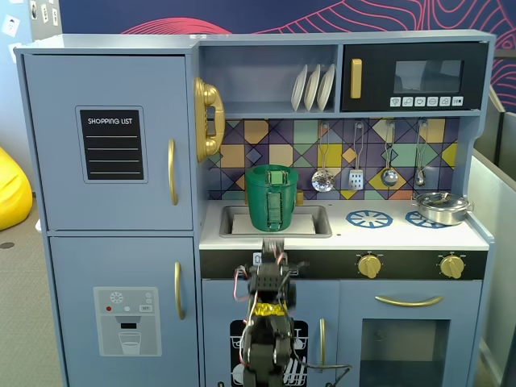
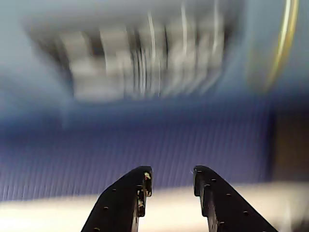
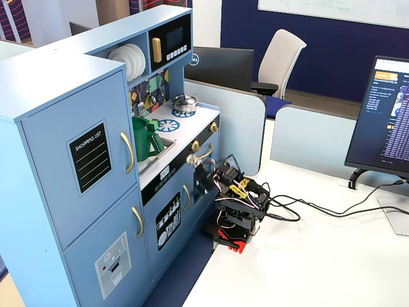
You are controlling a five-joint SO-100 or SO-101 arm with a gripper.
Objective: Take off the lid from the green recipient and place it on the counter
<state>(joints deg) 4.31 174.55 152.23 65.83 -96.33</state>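
One arm, folded low in front of the toy kitchen, below the tabletop (image 1: 403, 234) edge. The tool (image 2: 170, 175) was spread, nothing between its fingers; the wrist view was motion-blurred and showed only smeared blue cabinet and a pale band, no pot. In a fixed view the pot (image 1: 272, 197) stood upright in the sink (image 1: 318, 219), handle strip facing the camera, with the lid (image 1: 272, 168) seated flat on its rim, knob up. From the tool (image 1: 272, 246) in that view, the lid lay almost straight above and further back, over the front edge, well apart. The side-on fixed view agreed: arm (image 3: 233, 201) out on the white desk, pot (image 3: 144, 139) up and inward toward the backsplash. The lid's axis was vertical, so my guess: rise clear of the tabletop lip, reach in over the sink, come down on the knob from above. Bare white tabletop lay between sink and burners for the drop; a silver pan (image 1: 442, 206) sat on the far-right burner, out of the way. Lid not yet touched.
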